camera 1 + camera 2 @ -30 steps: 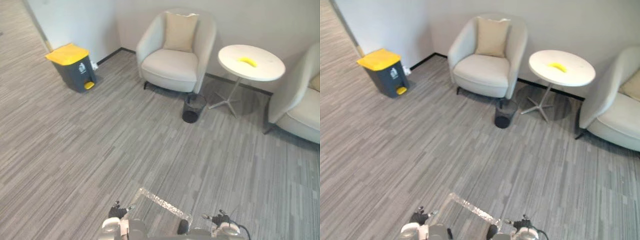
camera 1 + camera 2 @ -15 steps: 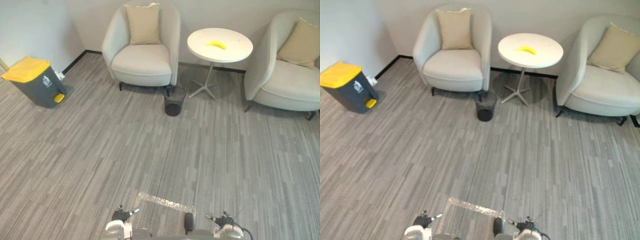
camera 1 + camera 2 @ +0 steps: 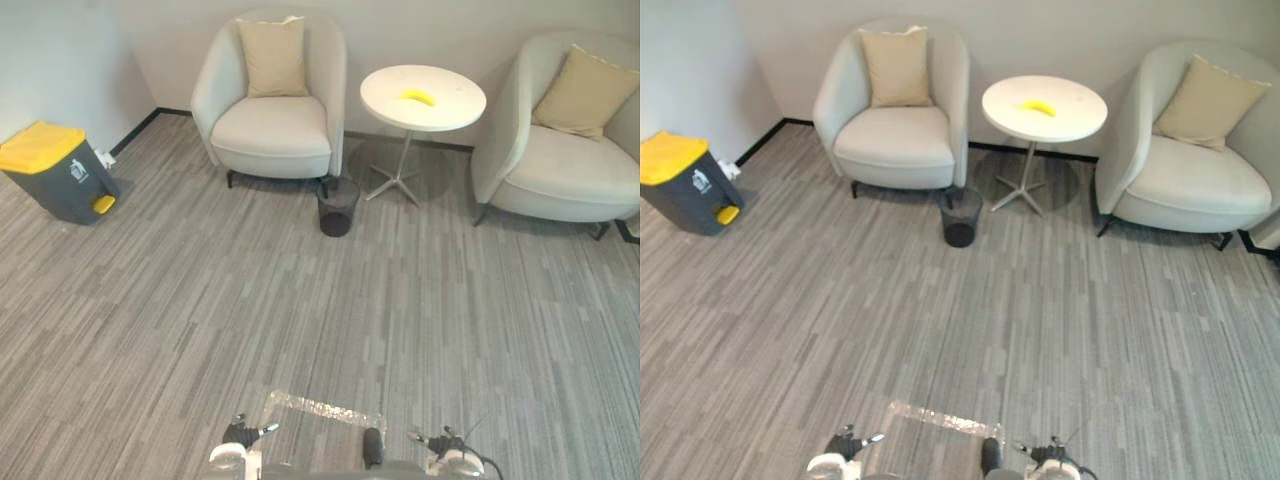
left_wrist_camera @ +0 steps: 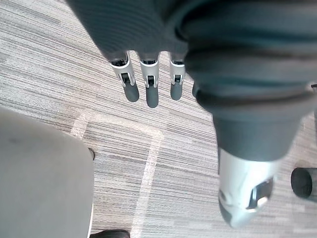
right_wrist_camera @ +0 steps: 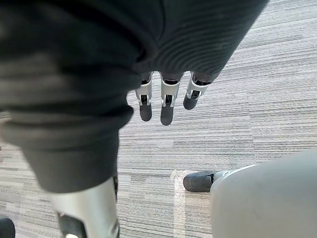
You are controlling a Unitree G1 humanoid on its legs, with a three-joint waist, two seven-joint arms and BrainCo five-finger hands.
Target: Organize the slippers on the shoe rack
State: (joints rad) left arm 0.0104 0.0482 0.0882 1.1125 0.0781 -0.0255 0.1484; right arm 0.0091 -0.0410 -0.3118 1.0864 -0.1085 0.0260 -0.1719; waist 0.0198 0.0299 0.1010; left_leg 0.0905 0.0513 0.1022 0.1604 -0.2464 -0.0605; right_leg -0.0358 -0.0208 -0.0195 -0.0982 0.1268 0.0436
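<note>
Grey carpet (image 3: 300, 300) runs open up to two armchairs (image 3: 272, 110), a round table (image 3: 422, 97), a small basket (image 3: 338, 206) and a bin (image 3: 52, 170) by the wall. Left hand (image 4: 148, 87) and right hand (image 5: 166, 101) hang over the floor, fingers straight, holding nothing. A taped square (image 3: 325, 412) marks the carpet just ahead.

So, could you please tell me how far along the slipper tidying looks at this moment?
Nothing here settles it. In front are two armchairs, a round side table with a banana, a mesh wastebasket and a pedal bin. The left hand and right hand hang open, holding nothing.
</note>
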